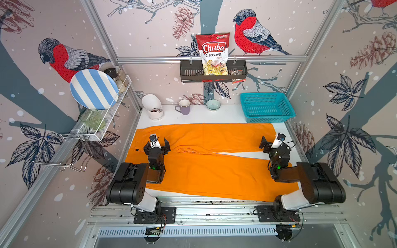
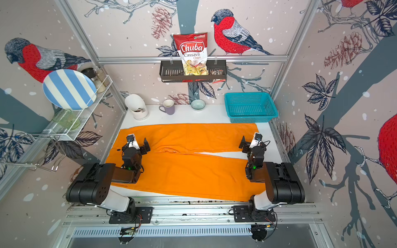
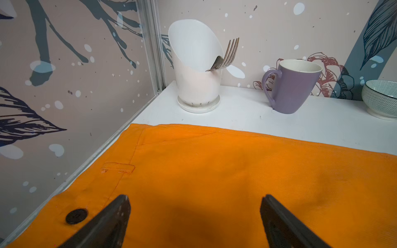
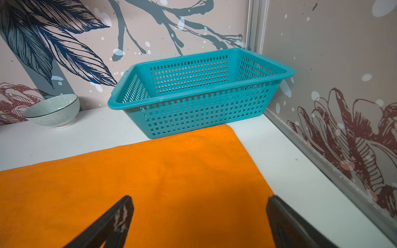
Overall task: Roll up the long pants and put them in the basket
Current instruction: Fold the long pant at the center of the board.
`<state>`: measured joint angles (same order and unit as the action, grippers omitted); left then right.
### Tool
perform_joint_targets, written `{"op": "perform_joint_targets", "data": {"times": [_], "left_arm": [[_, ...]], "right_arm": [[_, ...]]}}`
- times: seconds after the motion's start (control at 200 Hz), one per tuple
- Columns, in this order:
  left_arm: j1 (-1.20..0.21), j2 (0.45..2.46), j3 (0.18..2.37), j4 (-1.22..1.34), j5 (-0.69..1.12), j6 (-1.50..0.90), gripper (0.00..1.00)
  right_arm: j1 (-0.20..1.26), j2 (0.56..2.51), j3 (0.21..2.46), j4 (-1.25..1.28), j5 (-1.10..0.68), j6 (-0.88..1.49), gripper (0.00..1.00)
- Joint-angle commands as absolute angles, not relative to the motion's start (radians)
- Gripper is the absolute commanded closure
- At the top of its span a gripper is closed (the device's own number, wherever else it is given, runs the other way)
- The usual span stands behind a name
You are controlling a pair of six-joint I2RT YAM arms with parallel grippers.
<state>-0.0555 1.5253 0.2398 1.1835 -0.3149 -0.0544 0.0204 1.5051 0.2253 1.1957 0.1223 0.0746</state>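
– Two claws, both spread wide and empty?
– Yes. The left gripper (image 3: 195, 198) hovers over the waist end, near the dark button (image 3: 76, 216). The right gripper (image 4: 200, 198) hangs over the far leg's cuff. Neither pinches anything.
– And the long pants (image 1: 214, 171)?
– Flat on the white table (image 1: 204, 117), waist toward the robot's left and legs running to its right. A thin wedge of bare table shows between the legs. Nothing is rolled yet, I'd say.
– So how to start well?
– I'd lay one leg over the other first, so the roll is one narrow strip. Each claw should bite the cloth edge low to the table. Both should lift and carry together, or the fabric skews.
– Hazards?
– The far cuff lies right against the blue basket (image 4: 199, 94), and a careless pull could drag it. The mug (image 3: 292, 85) and bowl (image 4: 53, 109) stand behind, apart from the cloth. After that, roll from one end with even pressure, smoothing out slack at each turn.
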Motion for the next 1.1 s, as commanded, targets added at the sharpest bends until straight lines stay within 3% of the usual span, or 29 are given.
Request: {"op": "perform_joint_targets", "data": {"times": [0.0,0.82,0.935,1.095], "left_arm": [[-0.057,1.523,0.241,1.230,-0.316,-0.055,0.03],[-0.058,1.515,0.233,1.241,-0.321,-0.053,0.03],[-0.075,1.389,0.296,1.011,-0.387,-0.070,0.03],[-0.095,1.213,0.399,0.647,-0.561,-0.231,0.03]], "right_arm": [[0.023,1.503,0.224,1.222,0.131,0.058,0.00],[-0.006,1.501,0.224,1.219,0.077,0.076,0.00],[-0.017,1.419,0.212,1.183,0.103,0.096,0.00],[-0.020,1.202,0.323,0.783,0.150,0.171,0.00]]}}
